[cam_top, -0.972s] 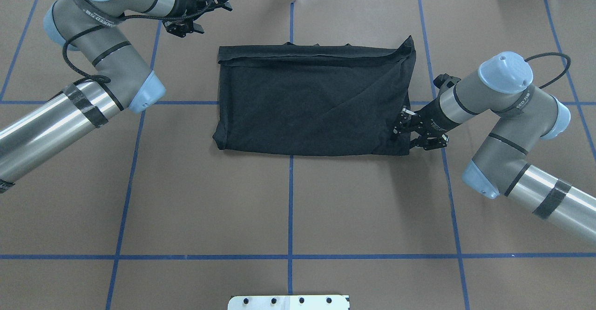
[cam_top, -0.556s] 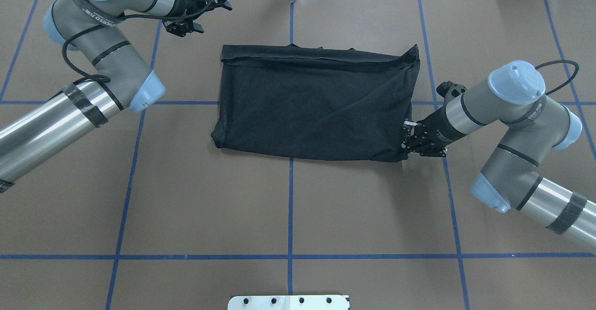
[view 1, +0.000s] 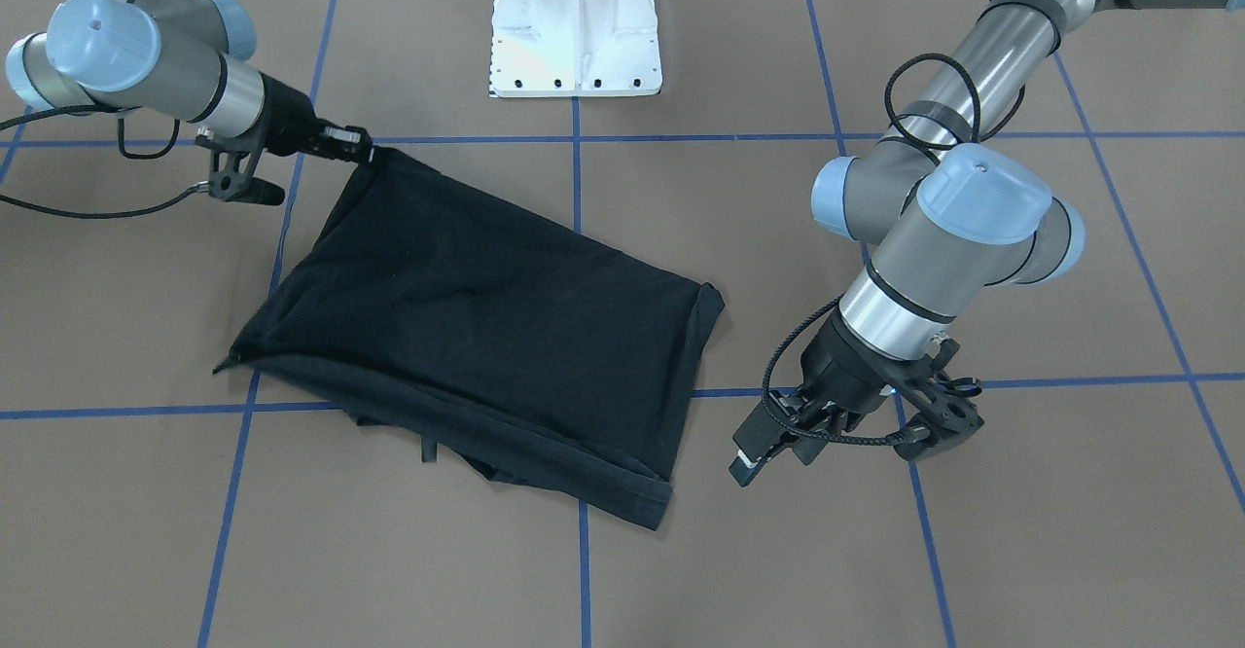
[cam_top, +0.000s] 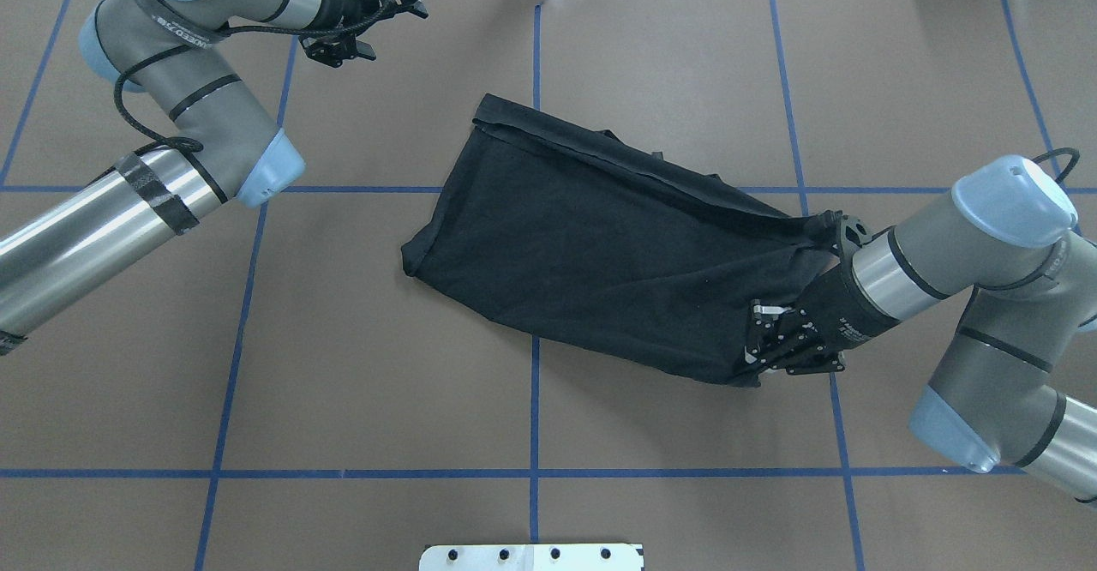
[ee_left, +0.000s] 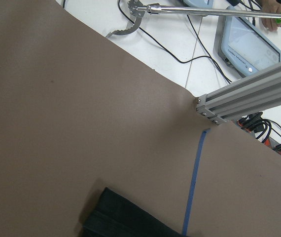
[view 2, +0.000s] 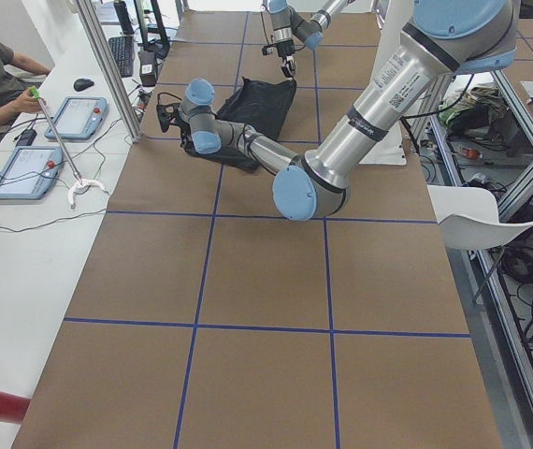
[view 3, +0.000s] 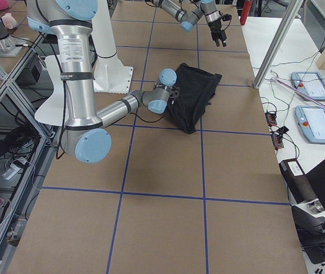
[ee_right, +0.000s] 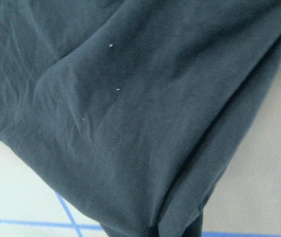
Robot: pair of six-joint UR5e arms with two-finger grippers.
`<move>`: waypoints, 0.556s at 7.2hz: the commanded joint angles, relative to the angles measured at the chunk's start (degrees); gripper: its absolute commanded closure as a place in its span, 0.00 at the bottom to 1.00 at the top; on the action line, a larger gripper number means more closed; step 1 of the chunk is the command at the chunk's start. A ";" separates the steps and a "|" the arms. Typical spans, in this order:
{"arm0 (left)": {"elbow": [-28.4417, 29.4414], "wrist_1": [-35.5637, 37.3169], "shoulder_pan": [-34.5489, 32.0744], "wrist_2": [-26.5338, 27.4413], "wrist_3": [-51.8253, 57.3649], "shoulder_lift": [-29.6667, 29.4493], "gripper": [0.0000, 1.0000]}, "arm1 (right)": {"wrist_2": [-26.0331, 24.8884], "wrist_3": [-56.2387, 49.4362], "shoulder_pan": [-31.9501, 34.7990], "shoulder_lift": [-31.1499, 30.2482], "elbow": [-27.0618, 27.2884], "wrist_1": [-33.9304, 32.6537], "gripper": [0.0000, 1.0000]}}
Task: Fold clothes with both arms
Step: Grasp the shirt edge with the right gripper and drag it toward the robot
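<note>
- The black T-shirt (cam_top: 600, 254) lies mid-table as a part-folded oblong, plain side up. It sits askew across the blue tape lines (cam_top: 535, 399), with its left end farther from the robot and its right end nearer.
- The right gripper (cam_top: 756, 363) is clamped on the T-shirt's near right corner. The front view shows the cloth drawn taut up to the fingertips.
- The left gripper (cam_top: 343, 46) hangs over bare table (cam_top: 343, 382) at the far left, well apart from the T-shirt. Its jaws look spread and hold nothing.
- The step in hand looks like one-handed repositioning or the start of a crosswise fold, led by the right arm alone.
- Next, I judge the left gripper must reach the left end and take a matching corner. Otherwise the skew will carry into the fold.
- The cloth is limp and layered, so a pinch may catch only the top layer.
</note>
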 commanded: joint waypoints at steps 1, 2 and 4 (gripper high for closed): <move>-0.15 0.25 0.16 -0.07 0.00 -0.01 0.01 | 8.16 0.56 -3.73 3.91 0.68 -0.05 1.00; -0.24 0.25 0.16 -0.07 0.00 -0.01 0.01 | 10.28 2.39 -4.70 6.62 0.77 -0.05 1.00; -0.94 0.25 0.25 -0.33 0.09 0.16 0.01 | 11.00 12.64 -10.40 12.69 0.69 0.04 1.00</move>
